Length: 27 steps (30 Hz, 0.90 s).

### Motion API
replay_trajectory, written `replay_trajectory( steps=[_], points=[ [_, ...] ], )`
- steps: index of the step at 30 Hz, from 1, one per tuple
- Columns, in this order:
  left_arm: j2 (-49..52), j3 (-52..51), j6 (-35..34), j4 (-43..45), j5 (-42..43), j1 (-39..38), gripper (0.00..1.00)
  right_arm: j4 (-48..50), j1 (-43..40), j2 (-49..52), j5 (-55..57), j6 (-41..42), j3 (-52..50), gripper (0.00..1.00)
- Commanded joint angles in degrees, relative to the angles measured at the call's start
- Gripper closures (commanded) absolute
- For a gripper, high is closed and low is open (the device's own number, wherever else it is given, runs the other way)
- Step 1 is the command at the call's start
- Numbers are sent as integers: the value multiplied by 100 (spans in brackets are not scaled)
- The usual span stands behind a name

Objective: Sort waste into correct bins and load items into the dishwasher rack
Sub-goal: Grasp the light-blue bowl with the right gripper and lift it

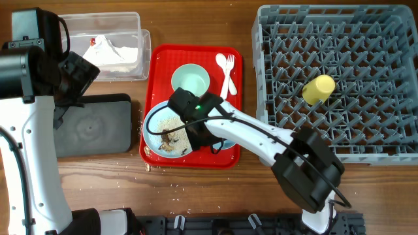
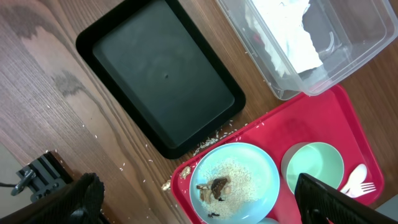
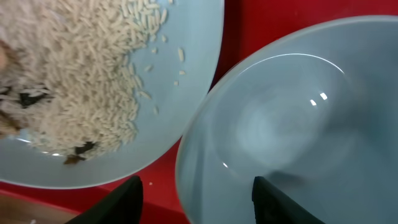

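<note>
My right gripper [image 3: 199, 202] is open and low over the red tray [image 1: 232, 52]. One finger is inside the light blue bowl [image 3: 292, 124] and one outside its rim. Beside it the light blue plate [image 1: 157, 117] holds white rice [image 3: 81, 74] and brownish scraps [image 2: 217, 185]. The mint green bowl [image 1: 190, 79] and the white fork and spoon [image 1: 226, 72] lie on the tray's far half. The yellow cup [image 1: 319, 88] lies in the grey rack [image 1: 339, 153]. The crumpled napkin [image 1: 108, 47] is in the clear tub [image 1: 134, 23]. My left gripper [image 2: 196, 190] is open and empty, high above the table.
The black tray [image 1: 91, 125] lies left of the red tray. Loose rice and crumbs lie on the wood between them [image 2: 211, 134] and in front of the red tray [image 1: 149, 167]. The left arm's white link runs along the table's left edge.
</note>
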Motion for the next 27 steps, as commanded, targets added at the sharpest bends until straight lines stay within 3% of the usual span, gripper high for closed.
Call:
replay_trajectory(
  steps=[1, 3, 5, 7, 13, 17, 19, 22, 27],
  points=[
    [-4, 26, -90, -2, 11, 39, 0, -9, -7, 221, 170, -188, -31, 55],
    [-4, 26, -90, -2, 9, 39, 0, -35, -7, 203, 166, -140, -4, 68],
    [-4, 26, -90, -2, 9, 39, 0, -190, -7, 199, 63, -136, 101, 87],
    [-4, 26, -90, -2, 9, 39, 0, -431, -11, 197, -50, -146, 273, 96],
    [-4, 26, -90, -2, 9, 39, 0, -1685, -264, 63, -136, -304, 1427, 96],
    [-4, 26, -90, -2, 9, 39, 0, -2437, -1080, -372, -278, -743, 2367, 96],
    [-4, 26, -90, -2, 9, 39, 0, -2365, -1709, -745, -695, -1093, 2409, 96],
    [-4, 26, -92, -2, 9, 39, 0, -2559, -3366, -1287, -2173, -2072, 2406, 96],
    [-4, 26, -90, -2, 9, 39, 0, -3279, -5619, -1392, -4868, -4548, 2210, 96]
  ],
)
